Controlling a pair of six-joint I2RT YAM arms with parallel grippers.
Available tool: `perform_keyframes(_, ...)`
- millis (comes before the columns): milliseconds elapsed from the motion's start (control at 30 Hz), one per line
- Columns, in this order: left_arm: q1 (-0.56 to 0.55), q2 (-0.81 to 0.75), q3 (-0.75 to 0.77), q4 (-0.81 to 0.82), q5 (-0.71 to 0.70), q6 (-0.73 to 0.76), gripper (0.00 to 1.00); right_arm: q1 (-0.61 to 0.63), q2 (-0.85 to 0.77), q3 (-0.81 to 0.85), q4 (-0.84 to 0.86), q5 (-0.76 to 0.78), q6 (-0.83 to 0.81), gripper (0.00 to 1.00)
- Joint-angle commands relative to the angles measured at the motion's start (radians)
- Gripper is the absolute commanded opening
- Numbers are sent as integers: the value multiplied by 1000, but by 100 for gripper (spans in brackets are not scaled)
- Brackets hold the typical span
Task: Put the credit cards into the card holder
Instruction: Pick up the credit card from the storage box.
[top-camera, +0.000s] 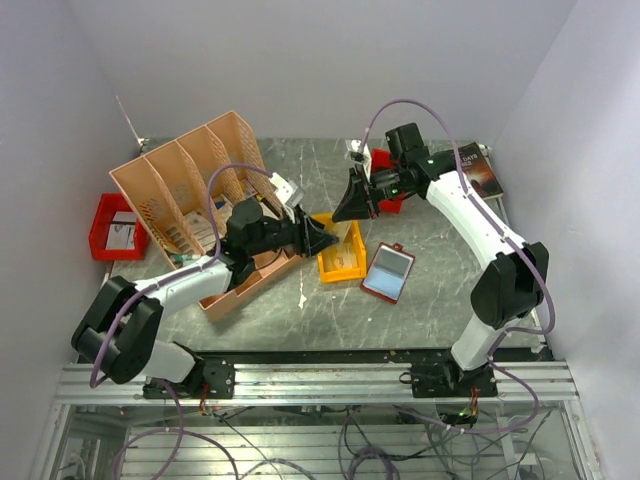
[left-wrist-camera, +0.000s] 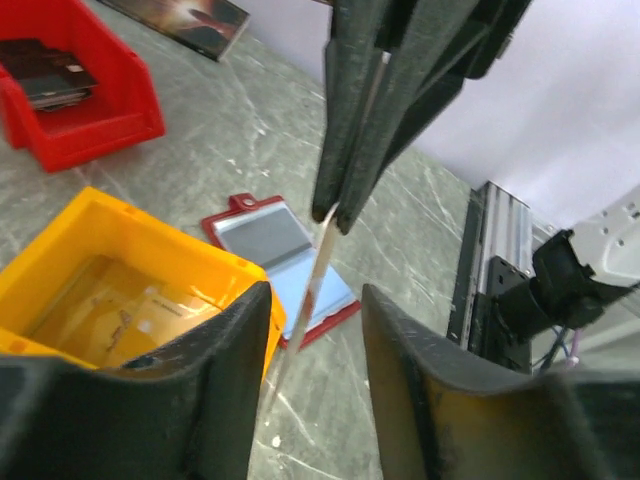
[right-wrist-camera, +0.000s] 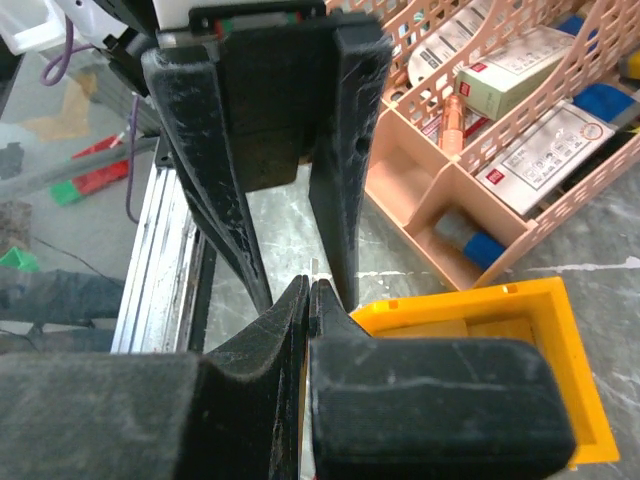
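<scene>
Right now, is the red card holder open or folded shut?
Open: the card holder lies spread flat, its clear pockets facing up.

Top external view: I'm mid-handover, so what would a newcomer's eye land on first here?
First, the two arms meeting mid-table by the yellow bin. The right tool is shut on a thin credit card held edge-on, and the left tool is open with a finger on either side of it. Next, the red card holder lies open just right of the bin, and a big peach file organiser sits at far left.
</scene>
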Motion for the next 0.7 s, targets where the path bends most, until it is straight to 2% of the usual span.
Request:
perform_keyframes(0,-29,14,34,17,89,4,41,20,-38,-20,-9,13,30,0)
perform_keyframes(33,-31,18,35,19,103,1,29,22,-42,-22,-7,11,33,0)
perform_keyframes(67,-32,20,28,31,117,-6,11,23,-45,-27,-7,5,37,0)
perform_keyframes(100,-32,18,21,47,121,-24,7,24,-51,-31,-6,1,41,0)
perform_keyframes(200,-34,-22,-31,132,112,-71,7,23,-75,-52,17,12,89,2)
perform_keyframes(267,-34,-63,-76,190,92,-109,7,17,-110,-68,39,49,120,34)
perform_keyframes(300,-35,-84,-102,227,81,-134,7,10,-135,-83,54,63,129,44)
perform_keyframes(400,-47,-144,-183,329,26,-217,7,-27,-231,-158,137,68,151,68)
perform_keyframes(500,-96,-204,-258,421,-84,-295,7,-71,-341,-287,239,-12,131,84)
perform_keyframes(567,-157,-240,-288,435,-188,-308,7,-90,-391,-360,289,-56,149,90)
perform_keyframes(667,-247,-254,-325,488,-343,-329,7,-110,-409,-413,293,-121,174,90)
